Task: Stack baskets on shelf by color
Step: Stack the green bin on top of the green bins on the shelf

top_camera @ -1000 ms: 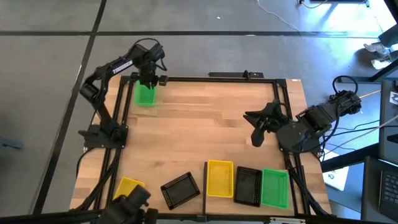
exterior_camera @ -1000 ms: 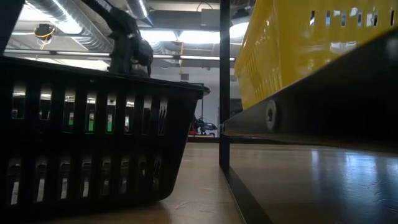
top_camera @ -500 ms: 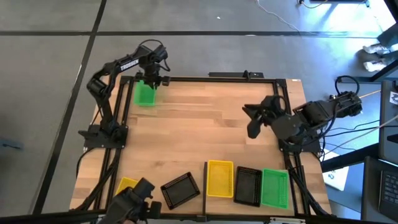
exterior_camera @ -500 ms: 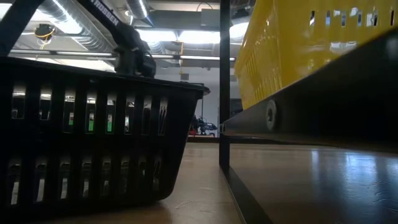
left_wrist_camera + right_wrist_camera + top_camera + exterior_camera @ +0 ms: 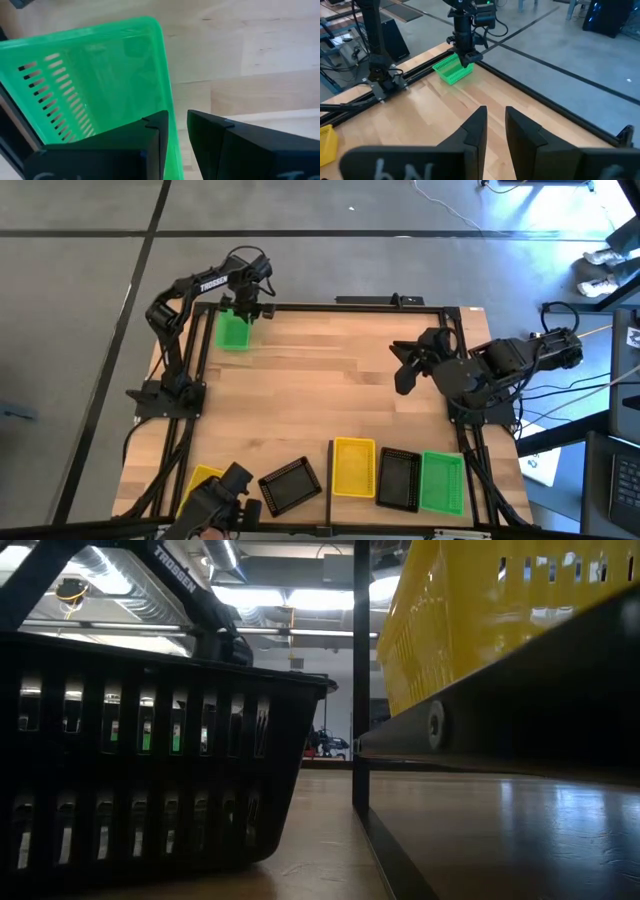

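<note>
Straddling the wall of a green basket (image 5: 233,332) at the far left corner, the left gripper (image 5: 246,311) is open around it. The right gripper (image 5: 403,380) hangs over the table's right side, fingers nearly together. Five baskets sit near; no stacks show, so most work is left.

Showing "TROSSEN" in white capitals along the left arm (image 5: 178,570) in the low view; appearing again as small white lettering on that arm's upper link in the high view, too small for sure reading there. Nothing else legible.
</note>
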Robot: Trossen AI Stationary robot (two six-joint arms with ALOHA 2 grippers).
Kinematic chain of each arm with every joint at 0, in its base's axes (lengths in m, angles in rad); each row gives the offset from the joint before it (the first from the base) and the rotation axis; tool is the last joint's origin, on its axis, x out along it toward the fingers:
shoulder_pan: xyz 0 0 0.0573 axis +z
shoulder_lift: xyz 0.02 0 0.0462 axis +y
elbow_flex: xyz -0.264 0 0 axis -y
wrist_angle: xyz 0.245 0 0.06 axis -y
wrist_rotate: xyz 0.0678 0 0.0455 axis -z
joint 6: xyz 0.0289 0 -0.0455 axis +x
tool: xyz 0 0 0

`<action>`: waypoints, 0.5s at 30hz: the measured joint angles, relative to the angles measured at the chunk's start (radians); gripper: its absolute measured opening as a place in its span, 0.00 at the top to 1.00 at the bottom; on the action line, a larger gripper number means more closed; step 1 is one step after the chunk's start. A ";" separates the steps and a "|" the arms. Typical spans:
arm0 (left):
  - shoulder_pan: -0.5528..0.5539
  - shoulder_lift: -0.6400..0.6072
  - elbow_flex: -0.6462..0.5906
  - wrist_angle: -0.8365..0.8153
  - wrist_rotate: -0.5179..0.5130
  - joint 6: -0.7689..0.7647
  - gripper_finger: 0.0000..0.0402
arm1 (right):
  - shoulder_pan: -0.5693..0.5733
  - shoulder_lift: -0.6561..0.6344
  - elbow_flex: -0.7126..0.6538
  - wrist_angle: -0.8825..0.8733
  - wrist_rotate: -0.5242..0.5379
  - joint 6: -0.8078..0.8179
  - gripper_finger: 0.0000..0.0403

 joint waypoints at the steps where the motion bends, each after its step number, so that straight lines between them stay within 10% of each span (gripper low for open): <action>1: 0.000 0.004 0.000 0.000 -0.005 0.000 0.84 | -0.004 0.000 0.000 0.000 0.000 -0.009 0.83; 15: 0.006 0.009 -0.022 0.015 -0.016 -0.001 0.84 | -0.032 0.000 0.000 0.001 0.000 -0.018 0.83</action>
